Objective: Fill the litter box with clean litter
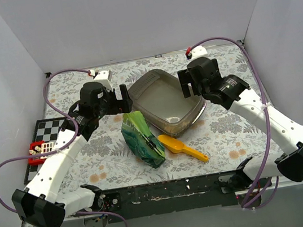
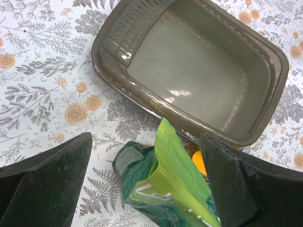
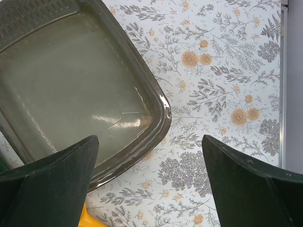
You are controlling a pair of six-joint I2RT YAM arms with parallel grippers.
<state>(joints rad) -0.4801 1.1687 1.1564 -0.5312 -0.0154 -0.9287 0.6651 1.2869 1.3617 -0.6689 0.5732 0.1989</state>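
**A:** How are your arms set?

**B:** Both reach forward from the near edge of the floral-patterned table, elbows out to the sides and wrists turned in toward each other. My left gripper hangs above the cloth, just off the left side of the shallow grey-brown plastic rectangular litter box. My right gripper hangs at the box's right rim.

**A:** And your fingers?

**B:** They are spread wide on both hands and hold nothing.

**A:** Where does the box sit?

**B:** In the middle of the table's far half, set at a slant. Its floor shows smooth plastic from both wrists.

**A:** What lies nearby?

**B:** A glossy green printed bag lies on the cloth just beside the box's near-left side, with its crumpled top pointing toward the rim. A yellow-orange plastic scoop lies just right of the bag, with its handle pointing toward the table's near right corner.
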